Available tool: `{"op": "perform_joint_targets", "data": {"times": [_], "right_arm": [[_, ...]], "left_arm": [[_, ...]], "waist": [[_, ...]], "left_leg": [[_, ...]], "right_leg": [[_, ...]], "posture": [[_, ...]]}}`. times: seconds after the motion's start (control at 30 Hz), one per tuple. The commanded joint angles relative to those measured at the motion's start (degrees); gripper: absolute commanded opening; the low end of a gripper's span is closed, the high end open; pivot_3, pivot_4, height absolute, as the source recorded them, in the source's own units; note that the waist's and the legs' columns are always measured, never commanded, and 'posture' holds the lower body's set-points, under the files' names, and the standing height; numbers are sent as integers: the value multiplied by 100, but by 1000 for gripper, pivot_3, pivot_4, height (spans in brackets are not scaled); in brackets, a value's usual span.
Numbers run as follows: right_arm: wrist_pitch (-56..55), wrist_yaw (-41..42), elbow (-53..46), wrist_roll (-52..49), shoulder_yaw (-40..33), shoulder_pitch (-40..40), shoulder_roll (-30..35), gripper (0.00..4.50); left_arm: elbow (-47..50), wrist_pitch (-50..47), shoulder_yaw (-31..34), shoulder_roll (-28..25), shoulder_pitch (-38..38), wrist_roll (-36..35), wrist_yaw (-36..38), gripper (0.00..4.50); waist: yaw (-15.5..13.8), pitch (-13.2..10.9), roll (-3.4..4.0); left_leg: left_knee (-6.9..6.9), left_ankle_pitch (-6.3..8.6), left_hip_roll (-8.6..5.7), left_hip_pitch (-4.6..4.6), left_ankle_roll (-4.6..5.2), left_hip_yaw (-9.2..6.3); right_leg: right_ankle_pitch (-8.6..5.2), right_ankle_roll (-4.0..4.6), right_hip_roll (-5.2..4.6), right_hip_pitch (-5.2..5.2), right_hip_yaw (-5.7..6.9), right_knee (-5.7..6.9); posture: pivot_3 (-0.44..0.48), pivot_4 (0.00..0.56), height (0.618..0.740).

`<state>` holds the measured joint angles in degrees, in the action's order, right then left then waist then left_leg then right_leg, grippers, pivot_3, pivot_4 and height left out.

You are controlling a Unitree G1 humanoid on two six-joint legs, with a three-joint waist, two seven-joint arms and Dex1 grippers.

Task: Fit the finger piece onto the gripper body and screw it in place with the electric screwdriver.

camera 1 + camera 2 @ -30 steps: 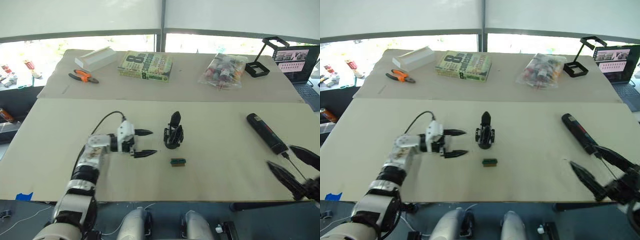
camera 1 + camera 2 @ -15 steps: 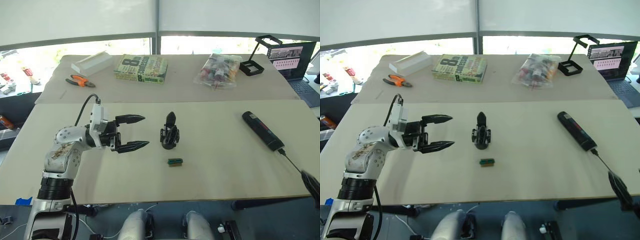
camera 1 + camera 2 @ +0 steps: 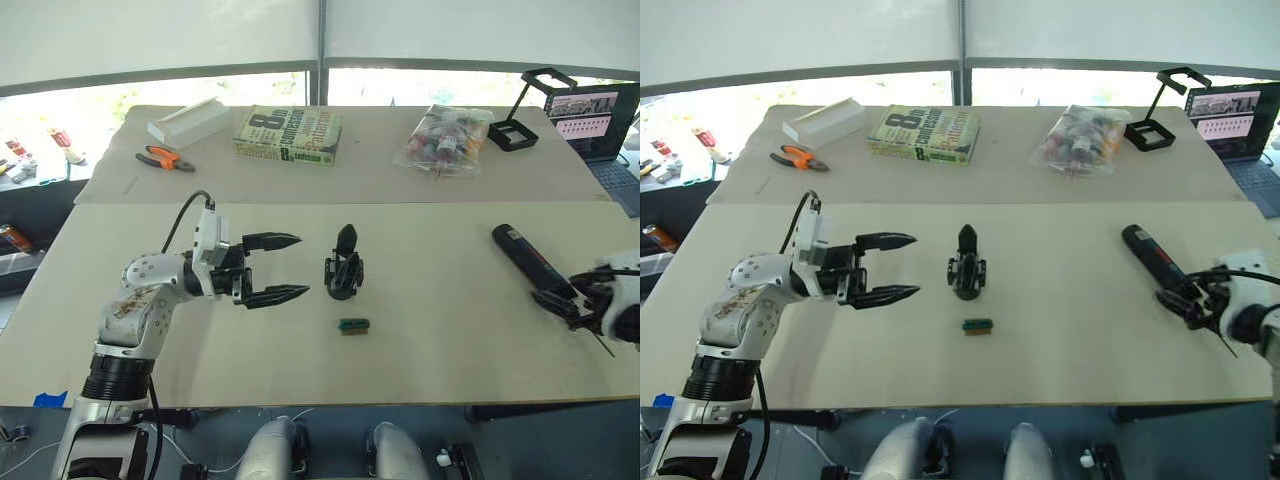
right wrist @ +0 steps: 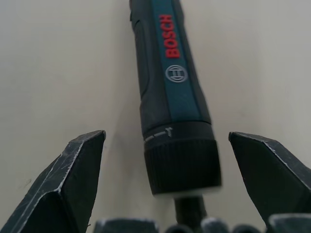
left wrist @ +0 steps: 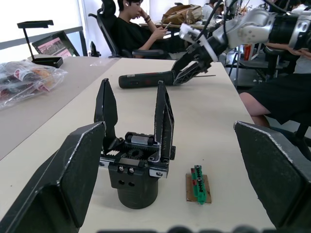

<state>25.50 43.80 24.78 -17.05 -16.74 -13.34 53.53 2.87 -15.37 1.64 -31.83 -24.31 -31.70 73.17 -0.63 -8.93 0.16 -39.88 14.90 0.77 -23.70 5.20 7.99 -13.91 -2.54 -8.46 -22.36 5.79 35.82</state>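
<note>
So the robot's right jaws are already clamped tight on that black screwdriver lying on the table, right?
Not quite. The right gripper is at the electric screwdriver, which does lie on the table, but its jaws are open: the right wrist view shows a finger on each side of the tool's bit end with a clear gap to it.

Bright daylight, overexposed windows behind

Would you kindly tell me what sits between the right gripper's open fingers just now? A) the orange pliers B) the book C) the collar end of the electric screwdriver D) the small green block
C: in the right wrist view the electric screwdriver lies on the table with its collar between the spread fingers of the right gripper, not yet clamped.
</note>
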Motion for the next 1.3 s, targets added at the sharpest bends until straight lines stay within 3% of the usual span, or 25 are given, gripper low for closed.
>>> {"op": "perform_joint_targets", "data": {"times": [0.03,0.13,0.23,0.4,0.5,0.63,0.77,0.9,1.07,1.3], "right_arm": [[-83,76,313,138,118,-244,-33,4500],[-42,298,434,49,158,-318,-170,4500],[-210,349,491,30,96,-376,-282,3706],[-552,199,463,28,-121,-413,-294,1954],[-524,270,-79,-218,-420,-178,-221,1918],[560,460,-2378,-938,-1097,812,-65,1918],[1484,239,-4029,-1382,-1517,1533,-168,1918],[2188,-399,-5637,-1581,-1578,2427,-683,1918],[2098,-878,-6078,-1275,-988,3026,-1212,1918],[1950,-1104,-5808,-884,-615,3135,-1378,1918]], "left_arm": [[228,-18,42,-58,-10,-118,11,4468],[258,-20,32,-42,-28,-121,-15,4468],[242,6,18,-42,-80,-105,2,4500],[206,42,10,-51,-163,-102,50,4500],[236,46,-6,-48,-197,-114,75,4500],[422,0,-26,-118,-110,-210,230,4500],[582,-50,-43,-203,35,-283,352,4500],[693,8,-105,-262,199,-293,437,4500],[722,18,-191,-205,232,-266,389,4500],[760,-26,-259,-228,217,-278,366,4500]], "waist": [[0,0,0],[15,0,-2],[44,1,-3],[88,1,-3],[71,0,-1],[25,0,12],[38,0,13],[-20,-2,7],[-71,-2,7],[-17,-2,7]], "left_leg": [[0,0,0,0,0,0],[0,-1,2,2,-2,2],[0,-2,4,6,-4,2],[0,-3,4,11,-6,2],[1,-3,4,9,-6,3],[6,-3,4,-6,-6,3],[4,-3,7,-4,-6,4],[7,-1,7,-4,-8,-6],[3,9,2,-9,-5,-7],[4,5,2,-10,2,0]], "right_leg": [[0,0,0,1,1,-1],[0,-1,1,3,1,-2],[0,-1,3,5,1,0],[0,0,2,6,-2,6],[0,0,2,3,-4,6],[-1,0,1,-13,-4,3],[0,-1,1,-12,-11,3],[0,0,1,-11,-6,5],[3,-5,-3,-13,-11,3],[4,-6,2,-23,-18,6]], "posture": [[0,150,740],[0,150,740],[0,150,740],[0,150,740],[0,150,740],[0,150,740],[0,150,740],[0,150,740],[0,150,740],[0,150,740]]}}
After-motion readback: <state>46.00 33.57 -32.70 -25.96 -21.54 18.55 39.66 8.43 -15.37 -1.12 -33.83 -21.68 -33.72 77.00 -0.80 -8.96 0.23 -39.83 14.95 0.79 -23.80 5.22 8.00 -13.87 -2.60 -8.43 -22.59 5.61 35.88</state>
